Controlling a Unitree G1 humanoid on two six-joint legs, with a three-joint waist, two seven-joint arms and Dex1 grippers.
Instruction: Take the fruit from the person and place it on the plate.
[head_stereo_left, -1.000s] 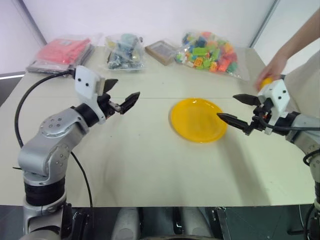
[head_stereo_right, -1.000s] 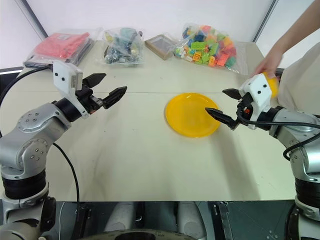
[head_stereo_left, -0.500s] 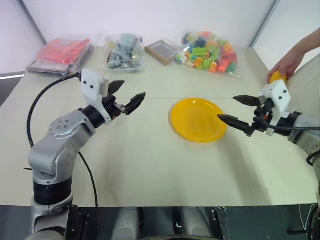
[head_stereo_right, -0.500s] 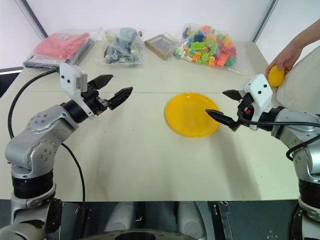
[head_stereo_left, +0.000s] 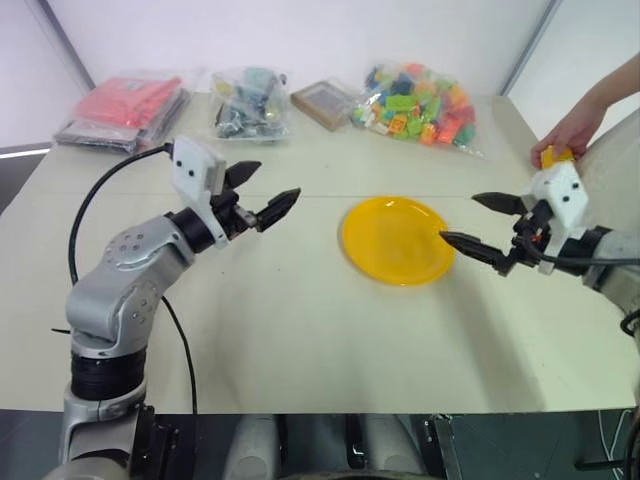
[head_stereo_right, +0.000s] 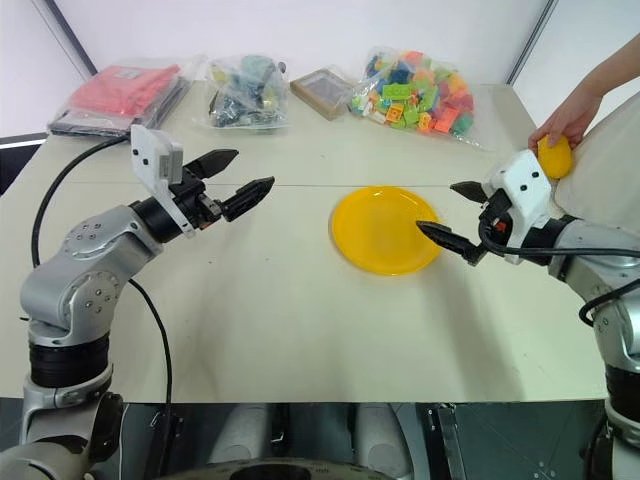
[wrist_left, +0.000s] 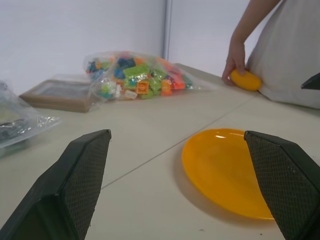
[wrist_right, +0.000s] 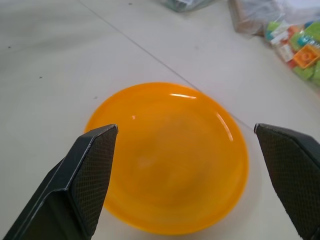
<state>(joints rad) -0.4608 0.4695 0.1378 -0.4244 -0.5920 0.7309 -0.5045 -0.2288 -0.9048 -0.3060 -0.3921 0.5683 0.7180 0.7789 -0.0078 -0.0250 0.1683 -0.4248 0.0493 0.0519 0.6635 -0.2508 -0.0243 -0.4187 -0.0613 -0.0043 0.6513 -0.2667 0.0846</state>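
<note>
The person's hand (head_stereo_right: 570, 118) holds the yellow fruit (head_stereo_right: 553, 157) down at the table's far right edge, just behind my right wrist; the fruit (wrist_left: 246, 80) also shows in the left wrist view. The yellow-orange plate (head_stereo_left: 395, 240) lies flat and bare in the middle of the table. My right gripper (head_stereo_right: 437, 206) hovers open at the plate's right rim, pointing left over the plate (wrist_right: 170, 155), with nothing between its fingers. Well left of the plate, my left gripper (head_stereo_left: 272, 185) stands open and bare above the table, pointing towards the plate (wrist_left: 225, 170).
Along the table's back edge lie a clear bag of coloured blocks (head_stereo_left: 420, 100), a brown framed box (head_stereo_left: 322, 102), a bag of dark pieces (head_stereo_left: 250, 102) and red packets (head_stereo_left: 125, 105). A black cable (head_stereo_left: 90, 215) loops off my left arm.
The person's hand with the fruit has drawn a little to the right, out from behind my right gripper's housing. My left gripper has turned slightly towards the plate. Both grippers stay open.
</note>
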